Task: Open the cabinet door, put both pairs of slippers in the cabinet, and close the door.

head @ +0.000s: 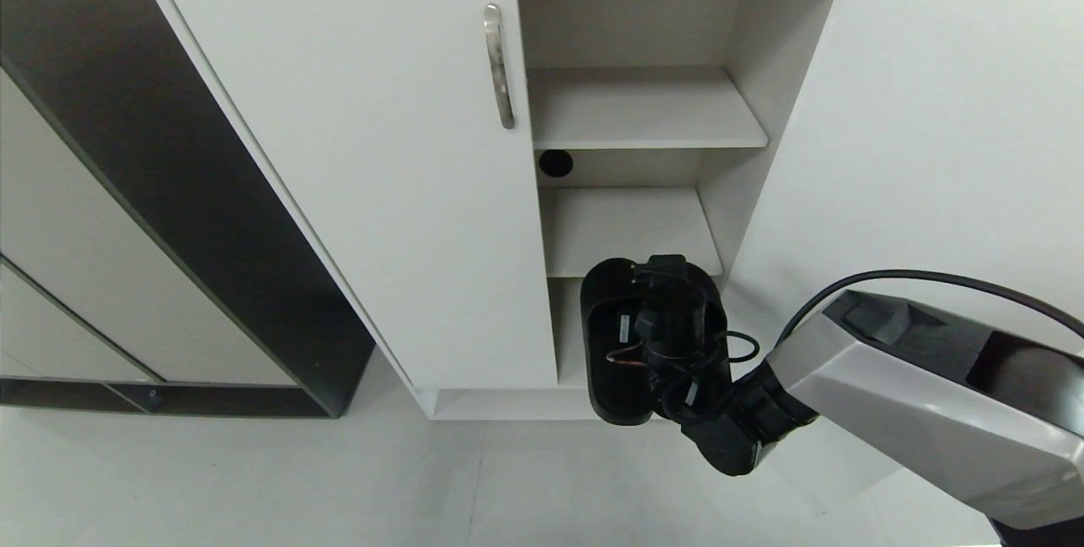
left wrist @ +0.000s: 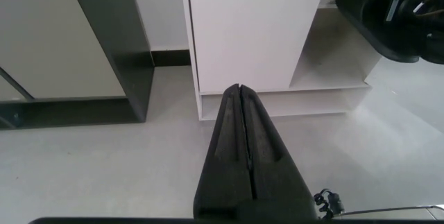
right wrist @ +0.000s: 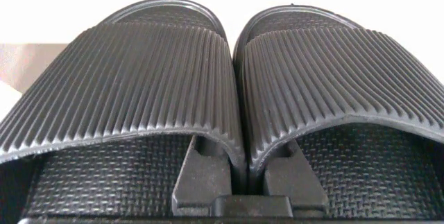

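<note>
A pair of black slippers [head: 611,344] with ribbed straps [right wrist: 139,78] hangs side by side at the mouth of the white cabinet's bottom compartment [head: 569,335]. My right gripper [head: 669,318] is shut on the slippers, its fingers [right wrist: 202,175] tucked under the straps and pinching the two inner edges together [right wrist: 243,175]. The cabinet's right door [head: 915,107] stands open; the left door [head: 364,149] with its metal handle [head: 500,64] is closed. My left gripper [left wrist: 238,92] is shut and holds nothing, low over the floor before the closed door, with the slippers [left wrist: 378,12] off to its side.
Two bare shelves [head: 644,107] [head: 627,229] sit above the bottom compartment, with a round hole [head: 555,162] in the back wall. A dark panel [head: 169,174] flanks the cabinet on the left. Pale floor [head: 339,479] stretches in front.
</note>
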### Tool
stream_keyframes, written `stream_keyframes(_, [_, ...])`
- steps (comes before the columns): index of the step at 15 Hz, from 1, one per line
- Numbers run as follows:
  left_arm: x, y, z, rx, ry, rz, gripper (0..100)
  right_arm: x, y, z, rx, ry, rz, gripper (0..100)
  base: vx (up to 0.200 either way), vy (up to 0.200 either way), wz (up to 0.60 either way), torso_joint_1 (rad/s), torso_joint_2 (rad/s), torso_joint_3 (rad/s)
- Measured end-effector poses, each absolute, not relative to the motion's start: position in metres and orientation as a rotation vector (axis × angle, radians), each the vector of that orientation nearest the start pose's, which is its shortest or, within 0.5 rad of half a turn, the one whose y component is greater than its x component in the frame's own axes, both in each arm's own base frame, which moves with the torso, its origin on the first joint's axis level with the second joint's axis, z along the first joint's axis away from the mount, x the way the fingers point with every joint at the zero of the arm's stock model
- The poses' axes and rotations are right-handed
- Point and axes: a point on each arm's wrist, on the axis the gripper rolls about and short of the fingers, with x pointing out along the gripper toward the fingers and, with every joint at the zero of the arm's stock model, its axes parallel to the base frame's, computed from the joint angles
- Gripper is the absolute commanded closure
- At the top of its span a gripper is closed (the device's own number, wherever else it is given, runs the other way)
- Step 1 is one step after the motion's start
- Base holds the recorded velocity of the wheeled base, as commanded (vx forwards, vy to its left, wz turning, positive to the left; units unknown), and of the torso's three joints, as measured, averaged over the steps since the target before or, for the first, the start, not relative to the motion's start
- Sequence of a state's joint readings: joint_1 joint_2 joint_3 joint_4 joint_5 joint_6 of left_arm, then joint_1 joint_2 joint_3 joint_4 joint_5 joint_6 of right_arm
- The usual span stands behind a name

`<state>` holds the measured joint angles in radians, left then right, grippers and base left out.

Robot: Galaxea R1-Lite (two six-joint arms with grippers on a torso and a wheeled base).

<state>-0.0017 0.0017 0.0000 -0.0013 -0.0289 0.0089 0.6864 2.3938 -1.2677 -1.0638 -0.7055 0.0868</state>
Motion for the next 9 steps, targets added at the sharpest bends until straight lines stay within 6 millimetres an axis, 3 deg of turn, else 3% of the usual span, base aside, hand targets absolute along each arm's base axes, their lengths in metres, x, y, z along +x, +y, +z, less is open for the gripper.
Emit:
stream_keyframes(2, [-0.0227, -0.0006, 0.0756, 0.009, 0.000, -0.031, 100, 0.3688, 0.2765, 0.0709, 0.045, 0.049, -0.033, 100, 0.000, 0.000, 0.00, 0.000, 0.00, 0.000])
stream_keyframes(9, [-0.0227, -0.0006, 0.0756, 0.011, 0.000, -0.030, 100, 0.3718, 0.2751, 0.0727, 0.023, 0.036, -0.038, 100, 0.200, 0.000, 0.00, 0.001, 0.00, 0.004])
